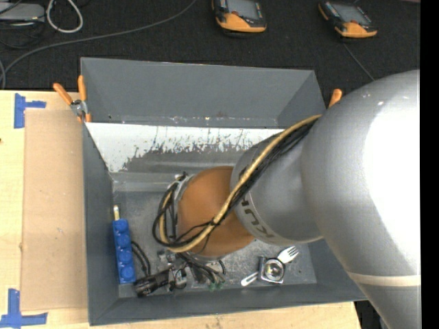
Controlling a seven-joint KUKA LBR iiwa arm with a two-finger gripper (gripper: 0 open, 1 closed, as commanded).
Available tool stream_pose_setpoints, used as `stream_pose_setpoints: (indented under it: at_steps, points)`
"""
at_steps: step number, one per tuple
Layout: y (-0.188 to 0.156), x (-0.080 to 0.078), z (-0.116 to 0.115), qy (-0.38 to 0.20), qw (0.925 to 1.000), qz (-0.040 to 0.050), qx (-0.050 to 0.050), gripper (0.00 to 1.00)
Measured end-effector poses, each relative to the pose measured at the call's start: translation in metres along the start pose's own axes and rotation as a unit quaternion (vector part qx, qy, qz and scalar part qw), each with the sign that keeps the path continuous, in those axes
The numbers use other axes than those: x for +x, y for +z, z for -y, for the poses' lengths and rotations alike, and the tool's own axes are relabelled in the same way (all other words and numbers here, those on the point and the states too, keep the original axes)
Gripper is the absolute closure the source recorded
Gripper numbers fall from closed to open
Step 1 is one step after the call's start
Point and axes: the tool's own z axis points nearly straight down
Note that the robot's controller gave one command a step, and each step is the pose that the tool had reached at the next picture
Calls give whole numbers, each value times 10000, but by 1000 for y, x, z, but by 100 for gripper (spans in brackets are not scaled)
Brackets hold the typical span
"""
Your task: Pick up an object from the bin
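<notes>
Blue block [123, 252] lies lengthwise along the bin's [97, 211] left wall beside the gripper [168, 276]; jaws' state unclear.

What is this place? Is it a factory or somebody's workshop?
Most likely a robot lab or test workshop. A big silver robot arm with cables reaches into a grey metal bin of small loose things, and two orange-and-black handheld devices lie on the dark surface behind it.

The grey robot arm [357, 184], its wrist under an orange cover [206, 211] (cables looped round it), reaches into the grey metal bin [199, 94], where a long blue knobbed plastic block [123, 252] lies at eight o'clock and a shiny silver fork-ended metal utensil [274, 269] at five o'clock.
</notes>
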Motion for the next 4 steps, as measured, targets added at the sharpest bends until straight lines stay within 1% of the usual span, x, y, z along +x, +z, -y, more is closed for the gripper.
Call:
stream_pose_setpoints:
  at_steps: [2, 4]
  points:
    - [-3, 1, 0, 11, 10000, -9, -1, 100]
    - [-15, 1, 1, 54, 10000, -22, -4, 100]
